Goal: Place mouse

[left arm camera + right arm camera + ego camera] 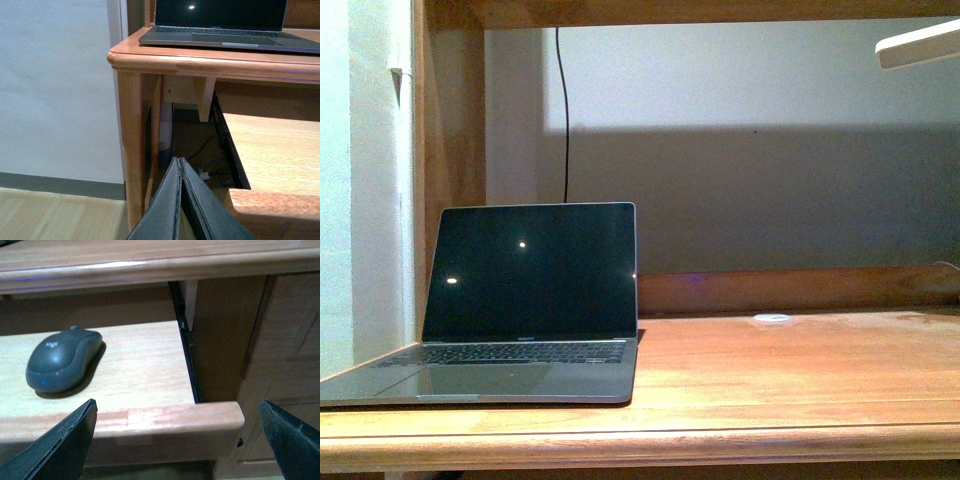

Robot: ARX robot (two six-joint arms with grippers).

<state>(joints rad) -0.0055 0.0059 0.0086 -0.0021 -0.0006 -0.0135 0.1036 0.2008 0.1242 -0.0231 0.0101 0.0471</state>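
Observation:
The dark grey mouse (62, 360) lies on the pulled-out light wood keyboard tray (145, 365) under the desk top, shown only in the right wrist view. My right gripper (177, 407) is open and empty, just in front of the tray's front edge, to the right of the mouse and apart from it. My left gripper (181, 162) is shut and empty, low by the desk's left front leg (131, 145). Neither arm nor the mouse shows in the front view.
An open laptop (520, 300) with a dark screen sits at the left of the desk top (790, 370). A small flat white disc (771, 318) lies near the back rail. A cupboard door (285, 355) stands right of the tray. A black cable (565, 110) hangs behind.

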